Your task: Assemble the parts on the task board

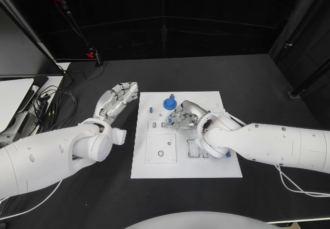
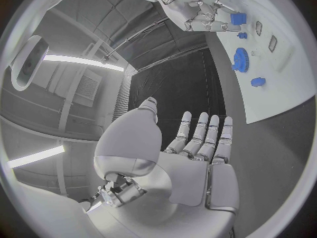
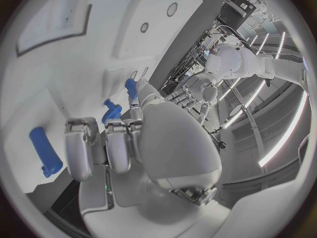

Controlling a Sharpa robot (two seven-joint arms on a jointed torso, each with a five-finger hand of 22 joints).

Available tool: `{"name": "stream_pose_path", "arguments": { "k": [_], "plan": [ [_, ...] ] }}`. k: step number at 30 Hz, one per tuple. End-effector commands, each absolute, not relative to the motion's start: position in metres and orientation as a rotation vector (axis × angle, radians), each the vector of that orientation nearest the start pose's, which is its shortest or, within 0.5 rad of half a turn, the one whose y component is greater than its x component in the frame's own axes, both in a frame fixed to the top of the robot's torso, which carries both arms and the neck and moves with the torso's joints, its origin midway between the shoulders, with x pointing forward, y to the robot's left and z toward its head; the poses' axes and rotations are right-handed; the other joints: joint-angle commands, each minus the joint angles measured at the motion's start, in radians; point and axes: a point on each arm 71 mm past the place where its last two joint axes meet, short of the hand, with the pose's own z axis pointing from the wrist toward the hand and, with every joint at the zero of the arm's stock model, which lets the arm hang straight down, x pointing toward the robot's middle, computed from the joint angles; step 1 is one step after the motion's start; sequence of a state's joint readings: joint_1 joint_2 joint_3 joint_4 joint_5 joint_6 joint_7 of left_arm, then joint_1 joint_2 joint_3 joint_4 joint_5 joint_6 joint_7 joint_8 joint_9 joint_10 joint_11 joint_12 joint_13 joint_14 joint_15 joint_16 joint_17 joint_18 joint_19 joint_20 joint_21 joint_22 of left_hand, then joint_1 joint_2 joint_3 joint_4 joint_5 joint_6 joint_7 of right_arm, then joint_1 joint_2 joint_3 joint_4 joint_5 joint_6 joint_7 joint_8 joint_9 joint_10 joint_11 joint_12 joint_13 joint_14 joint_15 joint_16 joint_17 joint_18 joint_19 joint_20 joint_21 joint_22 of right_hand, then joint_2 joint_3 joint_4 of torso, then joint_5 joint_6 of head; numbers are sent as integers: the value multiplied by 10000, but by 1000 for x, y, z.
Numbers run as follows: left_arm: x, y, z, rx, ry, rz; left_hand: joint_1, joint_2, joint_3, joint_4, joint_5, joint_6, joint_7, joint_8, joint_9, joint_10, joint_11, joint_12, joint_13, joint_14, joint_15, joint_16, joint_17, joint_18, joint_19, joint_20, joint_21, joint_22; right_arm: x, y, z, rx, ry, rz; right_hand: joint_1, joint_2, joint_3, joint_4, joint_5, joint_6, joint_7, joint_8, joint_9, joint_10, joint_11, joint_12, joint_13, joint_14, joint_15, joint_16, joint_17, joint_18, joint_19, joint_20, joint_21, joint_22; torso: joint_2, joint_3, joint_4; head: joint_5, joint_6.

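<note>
The white task board (image 1: 219, 102) lies in the middle of the black table. My right hand (image 1: 182, 116) hovers over its upper middle with fingers curled, pinching a small blue part (image 2: 238, 19) at the fingertips; the same part (image 3: 131, 87) appears in the right wrist view. A blue gear (image 1: 169, 103) sits on the board just beyond that hand, with a small blue peg (image 1: 150, 109) to its left. Another blue part (image 3: 45, 150) lies on the board near my right forearm. My left hand (image 1: 122, 95) is held open above the table left of the board, holding nothing.
The board carries a square recessed plate (image 1: 161, 148) and several small slots (image 1: 194, 149). Cables (image 1: 55, 102) and a white surface (image 1: 14, 98) sit at the table's far left. Bare black table surrounds the board.
</note>
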State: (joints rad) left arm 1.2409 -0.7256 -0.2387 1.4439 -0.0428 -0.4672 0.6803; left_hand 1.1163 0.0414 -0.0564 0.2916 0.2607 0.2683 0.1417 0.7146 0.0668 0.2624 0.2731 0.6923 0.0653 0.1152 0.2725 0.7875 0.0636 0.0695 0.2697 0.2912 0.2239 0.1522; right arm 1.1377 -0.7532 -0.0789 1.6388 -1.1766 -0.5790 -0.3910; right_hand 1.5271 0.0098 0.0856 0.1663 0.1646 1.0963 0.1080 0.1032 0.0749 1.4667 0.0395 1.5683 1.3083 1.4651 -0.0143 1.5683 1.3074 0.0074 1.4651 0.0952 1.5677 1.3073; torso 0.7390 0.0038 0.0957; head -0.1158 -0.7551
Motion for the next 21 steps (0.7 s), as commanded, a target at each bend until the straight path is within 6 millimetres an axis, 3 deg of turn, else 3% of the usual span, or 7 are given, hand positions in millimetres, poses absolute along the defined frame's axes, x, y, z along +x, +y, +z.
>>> {"name": "stream_pose_path", "arguments": {
  "k": [1,12,15,21],
  "plan": [
    [479,183,-195,-7016,11019,-16111,6,125,-38,5,44,-77,1570,-47,-3,69,-25,35,2,78,-6,42,14,46,-64,8,42,10,450,-146,-218,3504,17565,7034,-90,-10,5,-55,30,33,31,28,11,1041,56,25,2625,1057,52,24,2634,-74,1057,57,31,2635,-1,2,-1,-5,-14],
    [479,183,-195,-7014,11018,-16117,15,140,-50,4,50,-78,1570,-46,-3,69,-25,40,1,77,-6,45,14,46,-69,8,43,10,451,-142,-220,3428,17656,7064,-99,-11,4,-55,25,23,35,16,5,1041,58,25,2625,1057,53,24,2634,-74,1057,59,31,2635,0,11,18,85,-44],
    [479,183,-195,-7018,11015,-16096,15,140,-50,4,50,-78,1570,-46,-3,69,-25,40,1,77,-6,45,14,46,-69,8,43,10,451,-141,-220,3413,17646,7074,-99,-11,4,-55,25,23,35,16,5,1041,58,25,2625,1057,53,24,2634,-74,1057,59,31,2635,-8,-7,-27,121,-60],
    [480,183,-195,-7022,11021,-16096,15,140,-50,4,50,-78,1570,-46,-3,69,-25,40,1,77,-6,45,14,46,-69,8,43,10,451,-140,-220,3368,17718,7062,-107,-10,4,-55,20,15,37,4,1,1041,61,25,2625,1057,55,24,2634,-74,1057,61,31,2635,-3,-4,-26,123,-80]
  ]
}}
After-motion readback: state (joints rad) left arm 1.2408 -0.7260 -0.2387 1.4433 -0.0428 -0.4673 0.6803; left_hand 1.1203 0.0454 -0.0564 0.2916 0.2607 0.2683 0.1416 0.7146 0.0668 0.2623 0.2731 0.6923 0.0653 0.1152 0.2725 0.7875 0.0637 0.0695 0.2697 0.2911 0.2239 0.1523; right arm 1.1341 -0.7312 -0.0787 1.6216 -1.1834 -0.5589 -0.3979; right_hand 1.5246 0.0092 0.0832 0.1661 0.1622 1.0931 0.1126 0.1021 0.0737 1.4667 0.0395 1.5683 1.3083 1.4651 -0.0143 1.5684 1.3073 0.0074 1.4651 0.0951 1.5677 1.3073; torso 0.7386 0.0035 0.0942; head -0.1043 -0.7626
